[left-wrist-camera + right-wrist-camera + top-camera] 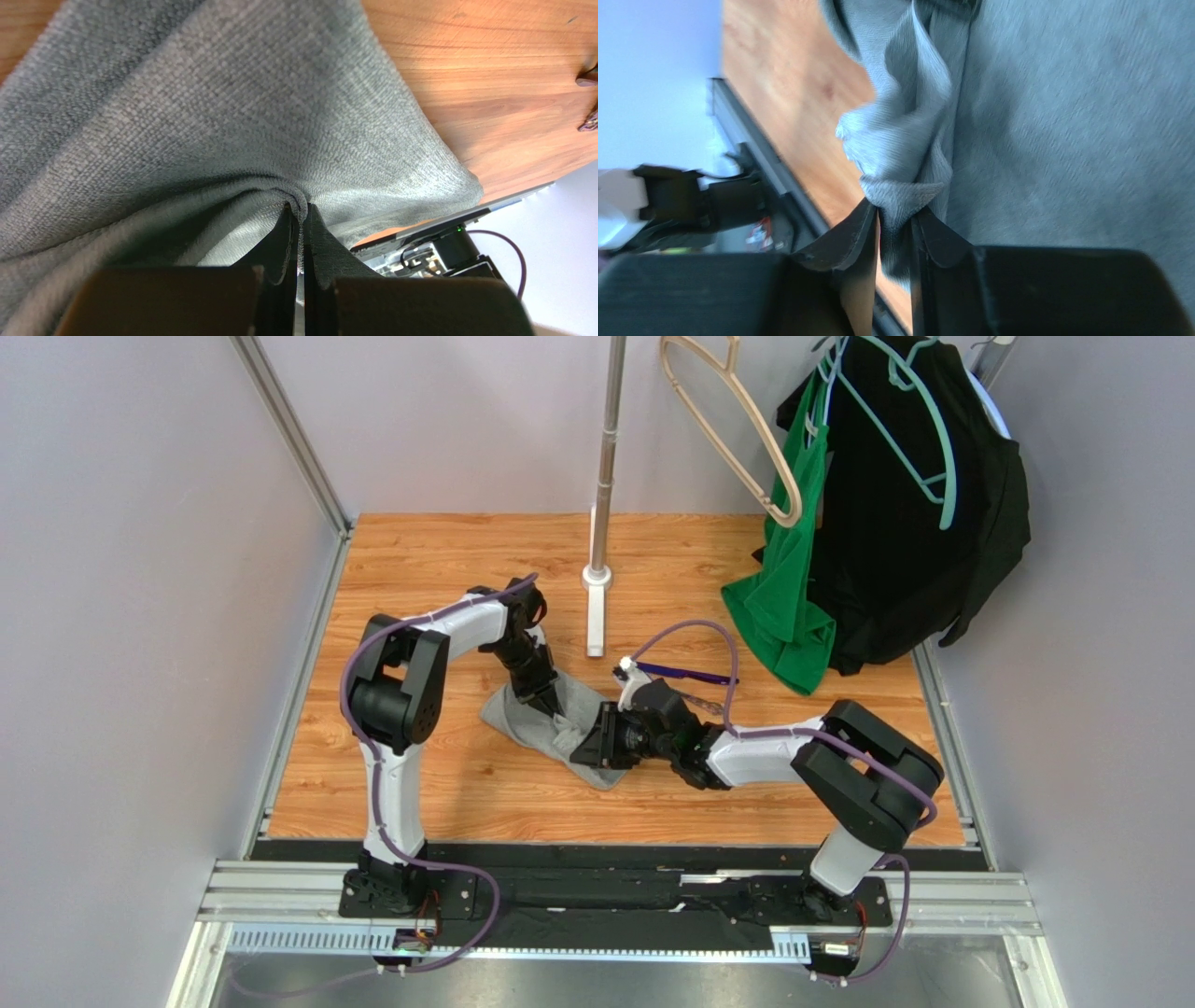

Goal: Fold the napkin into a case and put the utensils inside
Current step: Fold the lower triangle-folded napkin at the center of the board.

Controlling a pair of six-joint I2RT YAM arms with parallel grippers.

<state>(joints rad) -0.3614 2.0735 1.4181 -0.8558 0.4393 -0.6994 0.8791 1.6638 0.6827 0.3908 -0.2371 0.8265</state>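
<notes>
Heather-grey napkin [521, 723] rumpled on wood table [421, 588], left hand [303, 211] pinching a fold, right hand [896, 212] part open around another

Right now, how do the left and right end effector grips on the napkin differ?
Left end effector: jaws almost touching, pinching a thin fold of the napkin. Right end effector: jaws wider apart, around a thicker bunch. In the top view the left one sits at the napkin's far edge, the right one at its right end. Shared: both have napkin between the jaws.
</notes>
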